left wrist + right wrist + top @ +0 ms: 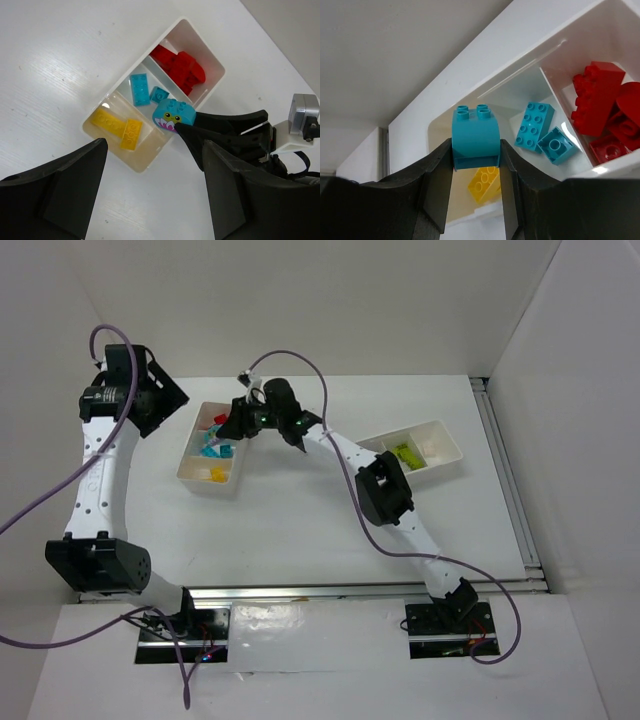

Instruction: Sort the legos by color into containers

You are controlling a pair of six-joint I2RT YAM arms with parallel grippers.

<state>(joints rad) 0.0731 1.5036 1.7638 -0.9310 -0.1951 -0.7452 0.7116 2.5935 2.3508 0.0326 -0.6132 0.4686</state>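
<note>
Right claw (476, 150) clamps one cyan brick (475, 134); left claw (152, 167) spread. Tray (148, 161): two yellow bricks (131, 134), two loose cyan (140, 89).

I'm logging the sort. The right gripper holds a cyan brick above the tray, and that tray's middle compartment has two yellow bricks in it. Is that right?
Not quite. The middle compartment holds two cyan bricks; the yellow ones lie in an end compartment, as the left wrist view shows. The right gripper does hold a cyan brick above the tray.
</note>
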